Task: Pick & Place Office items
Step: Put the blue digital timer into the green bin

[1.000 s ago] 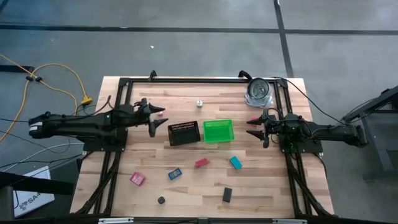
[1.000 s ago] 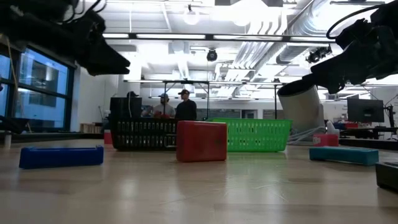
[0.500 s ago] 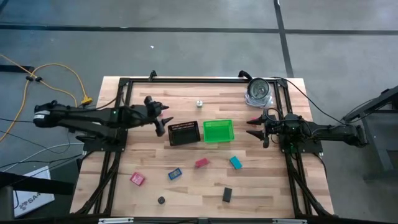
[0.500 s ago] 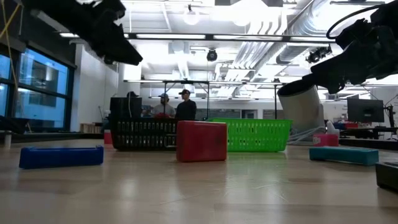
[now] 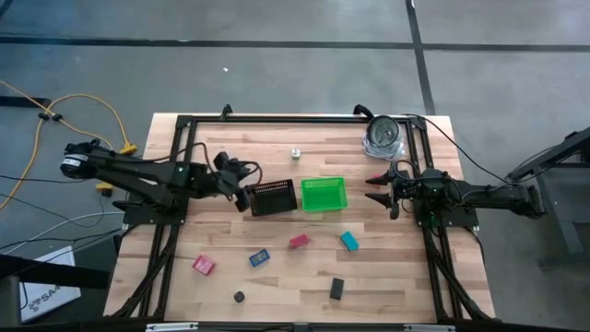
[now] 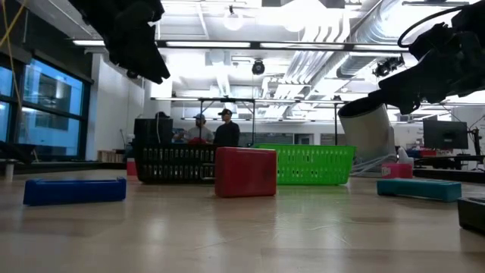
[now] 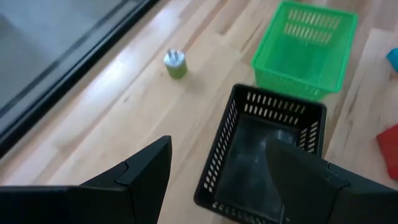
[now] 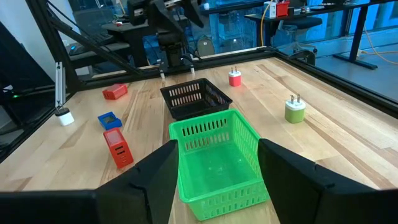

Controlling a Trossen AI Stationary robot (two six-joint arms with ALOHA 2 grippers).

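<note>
Left gripper point(image 5: 241, 187): jaws apart, holding nothing, poised at the left edge of the black mesh tray point(image 5: 273, 197). Right gripper point(image 5: 376, 188): jaws apart, holding nothing, waiting right of the green bin point(image 5: 324, 195). Office items on the table nearer the front: pink block point(image 5: 204, 266), blue block point(image 5: 260, 257), red block point(image 5: 299, 242), teal block point(image 5: 349, 242), black block point(image 5: 337, 289).
</note>
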